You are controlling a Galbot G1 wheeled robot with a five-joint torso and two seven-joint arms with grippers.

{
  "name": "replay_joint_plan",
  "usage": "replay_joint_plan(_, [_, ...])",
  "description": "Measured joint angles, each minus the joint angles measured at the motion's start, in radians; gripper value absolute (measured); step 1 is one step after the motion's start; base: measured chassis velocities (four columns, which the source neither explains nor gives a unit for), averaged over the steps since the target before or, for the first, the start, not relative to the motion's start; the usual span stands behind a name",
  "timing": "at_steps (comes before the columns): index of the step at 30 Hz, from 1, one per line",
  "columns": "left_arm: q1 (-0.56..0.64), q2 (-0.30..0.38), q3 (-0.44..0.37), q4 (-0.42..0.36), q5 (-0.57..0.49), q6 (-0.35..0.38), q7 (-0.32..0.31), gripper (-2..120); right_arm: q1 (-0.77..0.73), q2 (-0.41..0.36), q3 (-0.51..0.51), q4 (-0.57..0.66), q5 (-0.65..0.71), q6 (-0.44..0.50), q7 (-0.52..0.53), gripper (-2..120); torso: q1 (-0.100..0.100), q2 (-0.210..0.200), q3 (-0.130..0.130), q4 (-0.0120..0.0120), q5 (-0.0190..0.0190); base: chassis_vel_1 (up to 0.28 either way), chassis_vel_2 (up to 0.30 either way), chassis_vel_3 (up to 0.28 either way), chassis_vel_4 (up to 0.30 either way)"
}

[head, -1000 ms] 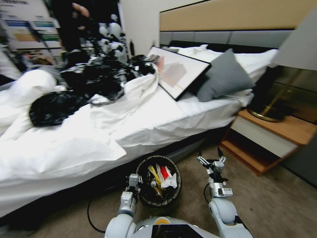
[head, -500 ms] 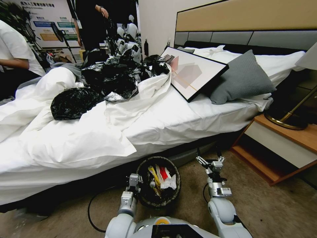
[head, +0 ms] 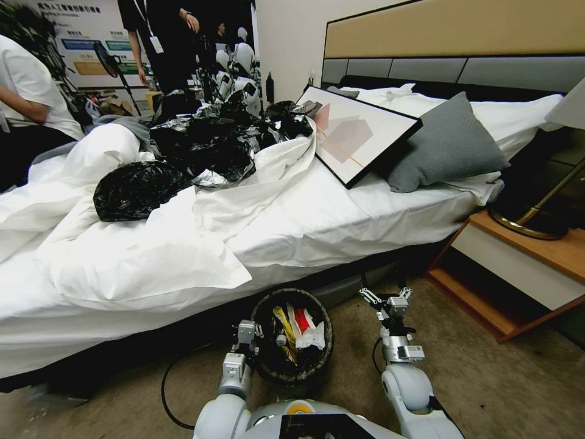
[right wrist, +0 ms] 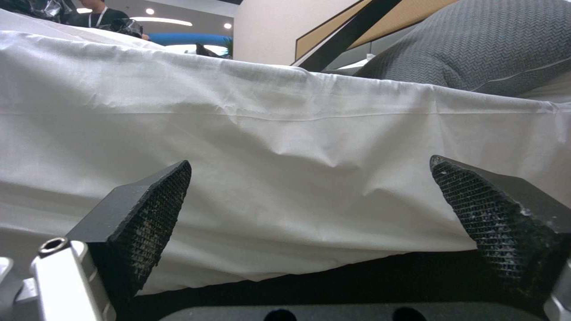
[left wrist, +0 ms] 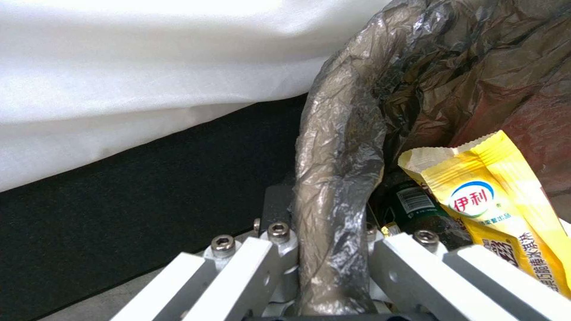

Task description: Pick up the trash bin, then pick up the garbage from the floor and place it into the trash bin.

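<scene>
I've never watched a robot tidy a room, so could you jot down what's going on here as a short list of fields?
Setting: carpeted floor beside a bed with white sheets
Left hand: shut on the trash bin, clamping its bag-covered rim
Right hand: open, holding nothing, low by the bed's edge
In the bin: yellow snack wrapper, small dark bottle, red-and-white wrapper
On the bed: black plastic sheets, framed picture, grey pillow

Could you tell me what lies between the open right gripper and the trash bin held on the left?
In the head view, just bare brown carpet separates the right gripper from the trash bin, whose rim the left gripper clamps.
</scene>
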Motion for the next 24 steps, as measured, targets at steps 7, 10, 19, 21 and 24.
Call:
replay_joint_plan(7, [0.000,0.000,0.000,-0.002,-0.001,0.000,0.002,1,0.001,0.000,0.000,-0.001,0.000,0.000,0.000,100,0.000,0.000,0.000,-0.0001,-0.0001,0.000,0.000,0.000,0.000])
replay_joint_plan(10, [0.002,0.001,0.000,-0.002,-0.001,0.000,0.004,1,0.001,0.000,0.000,-0.001,0.000,0.000,0.000,100,0.000,0.000,0.000,0.0000,-0.0001,0.041,0.059,0.056,0.049])
replay_joint_plan(19, [0.006,0.002,0.001,-0.004,0.001,0.000,0.006,1,-0.003,-0.001,-0.001,0.000,-0.001,0.001,0.000,100,0.000,0.000,0.000,0.0001,0.0001,0.078,0.084,0.085,0.087])
replay_joint_plan(21, [0.007,0.002,0.001,-0.004,0.001,0.000,0.006,1,-0.003,-0.001,0.000,0.001,-0.001,0.001,0.000,100,0.000,0.000,0.000,0.0002,0.0002,0.100,0.100,0.113,0.111])
replay_joint_plan(24, [0.009,0.003,0.001,-0.006,0.002,0.000,0.006,1,-0.003,-0.002,-0.001,0.003,-0.001,0.000,0.000,100,0.000,0.000,0.000,0.0002,0.0001,0.108,0.105,0.110,0.110])
